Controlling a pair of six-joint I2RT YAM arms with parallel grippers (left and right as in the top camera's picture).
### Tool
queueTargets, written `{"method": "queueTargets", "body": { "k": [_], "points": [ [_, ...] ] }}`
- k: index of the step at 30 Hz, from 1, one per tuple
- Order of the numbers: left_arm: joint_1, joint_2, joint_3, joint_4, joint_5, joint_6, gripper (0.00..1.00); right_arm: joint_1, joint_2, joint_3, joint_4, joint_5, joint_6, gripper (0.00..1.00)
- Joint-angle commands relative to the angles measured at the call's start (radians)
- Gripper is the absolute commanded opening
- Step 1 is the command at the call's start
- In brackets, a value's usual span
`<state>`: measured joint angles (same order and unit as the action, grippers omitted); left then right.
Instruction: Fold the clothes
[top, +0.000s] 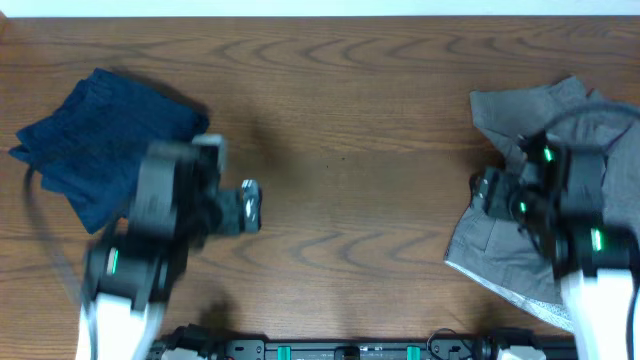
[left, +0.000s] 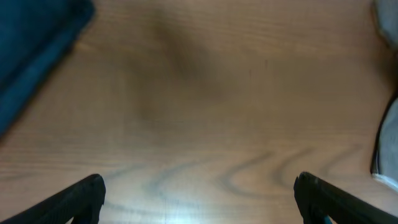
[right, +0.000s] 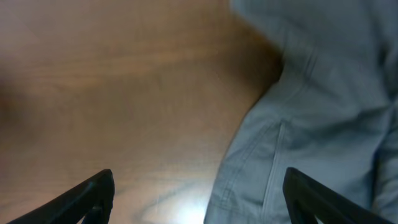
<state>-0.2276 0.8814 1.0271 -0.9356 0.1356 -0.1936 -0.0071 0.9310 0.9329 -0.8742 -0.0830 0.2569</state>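
Observation:
A folded dark blue garment (top: 100, 145) lies at the table's far left; its edge shows in the left wrist view (left: 34, 43). A crumpled grey garment (top: 500, 240) lies at the right; its seamed cloth fills the right of the right wrist view (right: 311, 124). My left gripper (top: 252, 205) is open and empty over bare wood right of the blue garment, its fingertips wide apart in the left wrist view (left: 199, 196). My right gripper (top: 482, 192) is open and empty above the grey garment's left edge, with one finger over wood and one over cloth (right: 199, 199).
The brown wooden table (top: 350, 130) lies between the two garments. A black rail (top: 350, 350) runs along the front edge. A bit of the grey garment shows at the right edge of the left wrist view (left: 388, 124).

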Motion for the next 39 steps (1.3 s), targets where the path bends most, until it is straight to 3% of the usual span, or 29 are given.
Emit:
{"method": "queueTargets", "body": {
  "k": [1,5,10,26,32,39],
  "points": [
    [-0.014,-0.197,-0.161,0.072,-0.14,-0.074,0.98,0.035,-0.206,-0.116,0.056,0.1,0.019,0.99],
    [-0.014,-0.384,-0.288,0.17,-0.14,-0.074,0.98,0.039,-0.413,-0.223,0.131,0.109,0.019,0.99],
    [-0.014,-0.475,-0.304,0.066,-0.14,-0.074,0.98,0.039,-0.538,-0.254,0.068,0.106,0.019,0.99],
    [-0.014,-0.476,-0.304,-0.051,-0.14,-0.074,0.98,0.038,-0.547,-0.256,-0.254,0.126,0.024,0.99],
    [-0.014,-0.476,-0.304,-0.051,-0.14,-0.074,0.98,0.041,-0.579,-0.256,-0.246,0.079,0.022,0.99],
    [-0.014,-0.476,-0.304,-0.051,-0.14,-0.074,0.98,0.041,-0.731,-0.36,-0.05,0.027,-0.11,0.99]
  ]
}}
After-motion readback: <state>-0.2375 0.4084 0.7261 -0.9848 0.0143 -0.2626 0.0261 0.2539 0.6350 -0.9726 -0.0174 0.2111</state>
